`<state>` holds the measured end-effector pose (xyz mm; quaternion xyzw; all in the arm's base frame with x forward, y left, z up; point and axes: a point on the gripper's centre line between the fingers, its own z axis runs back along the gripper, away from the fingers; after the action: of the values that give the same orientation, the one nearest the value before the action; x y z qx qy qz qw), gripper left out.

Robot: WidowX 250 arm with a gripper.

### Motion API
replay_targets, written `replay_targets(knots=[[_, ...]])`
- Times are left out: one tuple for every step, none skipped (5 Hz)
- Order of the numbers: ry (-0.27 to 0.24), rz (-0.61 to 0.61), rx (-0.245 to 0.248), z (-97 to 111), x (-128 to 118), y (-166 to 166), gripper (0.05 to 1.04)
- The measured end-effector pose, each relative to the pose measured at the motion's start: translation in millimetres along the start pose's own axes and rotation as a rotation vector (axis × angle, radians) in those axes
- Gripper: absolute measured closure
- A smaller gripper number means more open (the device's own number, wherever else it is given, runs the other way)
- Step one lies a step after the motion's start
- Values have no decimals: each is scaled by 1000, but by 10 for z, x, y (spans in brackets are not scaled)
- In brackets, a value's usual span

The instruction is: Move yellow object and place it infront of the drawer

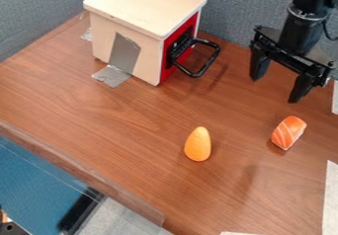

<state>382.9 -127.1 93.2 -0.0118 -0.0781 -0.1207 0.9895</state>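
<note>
On the worktop (99,115), with the space before the drawer (178,46) as goal, the tool (274,90), spread wide and holding nothing, should be centred over the yellow object (198,144), which is seen well apart from the drawer. Its smooth, rounded sides are best gripped low and gently. Counted: one drawer, one tool, one yellow object, one sushi piece (288,133).

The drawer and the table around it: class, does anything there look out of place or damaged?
Grey tape with a ragged top edge is stuck on the drawer's pale side, and a crumpled piece lies on the table at its foot. It looks like a makeshift fixing.
</note>
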Motion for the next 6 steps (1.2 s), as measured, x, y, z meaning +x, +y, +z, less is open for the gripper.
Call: replay_targets(knots=[[41, 4, 3, -148, -63, 4, 83], [64, 37, 45, -218, -327, 152, 83], [27, 63, 60, -67, -471, 323, 83], [12, 55, 78, -2, -642, 397, 83], [27, 52, 83, -79, -742, 458, 83], [95, 27, 66, -336, -802, 430, 83]])
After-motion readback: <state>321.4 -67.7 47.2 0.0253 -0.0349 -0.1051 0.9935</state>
